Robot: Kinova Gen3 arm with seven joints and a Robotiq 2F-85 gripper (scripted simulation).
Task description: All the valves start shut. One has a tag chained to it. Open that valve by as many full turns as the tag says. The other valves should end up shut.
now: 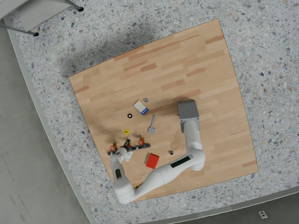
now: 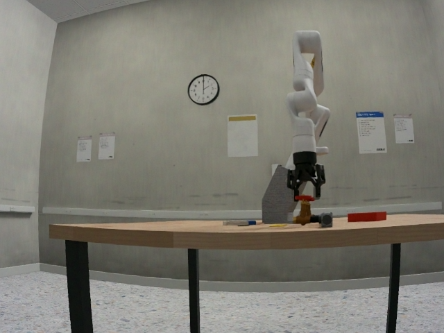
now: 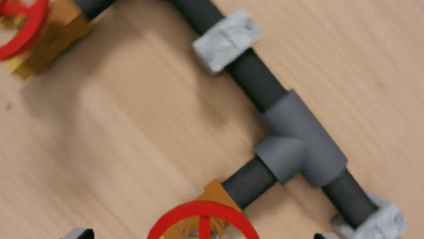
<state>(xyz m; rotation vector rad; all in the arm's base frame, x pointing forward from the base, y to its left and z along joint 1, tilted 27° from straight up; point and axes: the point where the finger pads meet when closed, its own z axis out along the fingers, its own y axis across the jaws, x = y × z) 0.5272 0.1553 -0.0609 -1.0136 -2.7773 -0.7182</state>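
A dark pipe manifold (image 1: 130, 147) lies on the wooden table with three brass valves, each with a red handwheel. The left valve (image 1: 112, 147) and the right valve (image 1: 140, 141) stand free. The middle valve's handwheel (image 3: 203, 221) sits at the bottom edge of the wrist view, between my fingertips. A yellow tag (image 1: 126, 131) lies on the table just beyond the middle valve. My gripper (image 2: 305, 189) points straight down, open wide, with its fingertips just above that handwheel (image 2: 304, 198). Another handwheel (image 3: 17, 25) shows at the top left of the wrist view. A grey tee fitting (image 3: 299, 144) joins the pipes.
A red block (image 1: 152, 160) lies right of the manifold. A white and blue box (image 1: 140, 107), a black ring (image 1: 130, 114), a grey scraper (image 1: 152, 124) and a small washer (image 1: 145, 99) lie farther in. The arm's grey base (image 1: 188, 112) stands mid-table.
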